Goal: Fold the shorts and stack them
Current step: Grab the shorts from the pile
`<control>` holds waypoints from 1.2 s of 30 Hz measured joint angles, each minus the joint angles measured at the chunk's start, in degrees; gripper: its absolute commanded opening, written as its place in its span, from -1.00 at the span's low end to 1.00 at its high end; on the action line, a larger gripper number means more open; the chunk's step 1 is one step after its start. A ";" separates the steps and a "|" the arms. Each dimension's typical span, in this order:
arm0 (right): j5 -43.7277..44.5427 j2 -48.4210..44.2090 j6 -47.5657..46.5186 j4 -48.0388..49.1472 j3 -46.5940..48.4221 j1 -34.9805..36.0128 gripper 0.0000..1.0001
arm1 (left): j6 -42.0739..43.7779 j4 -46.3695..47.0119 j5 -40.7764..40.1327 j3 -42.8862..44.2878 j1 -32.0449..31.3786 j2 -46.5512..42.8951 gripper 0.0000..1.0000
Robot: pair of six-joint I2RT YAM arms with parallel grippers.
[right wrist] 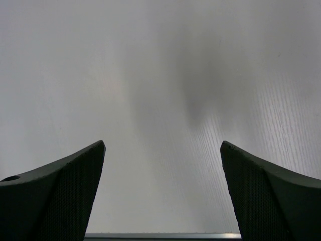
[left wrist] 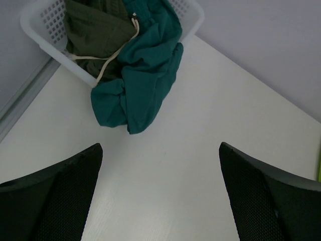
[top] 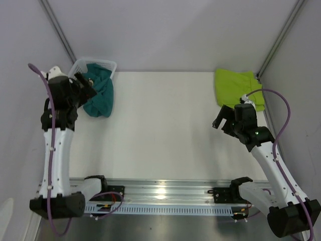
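Observation:
A teal pair of shorts hangs out of a white basket onto the table at the back left; it also shows in the left wrist view. A dark olive pair with a cream drawstring lies inside the basket. A folded lime-green pair lies at the back right. My left gripper is open and empty, above the table just near of the teal shorts. My right gripper is open and empty over bare table, just in front of the green pair.
White table bounded by grey walls on the left, back and right. A metal rail with both arm bases runs along the near edge.

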 measured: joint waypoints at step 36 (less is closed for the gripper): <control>-2.36 1.31 2.56 1.18 -0.98 -0.20 0.99 | 11.56 -14.40 1.84 44.50 4.39 65.66 0.24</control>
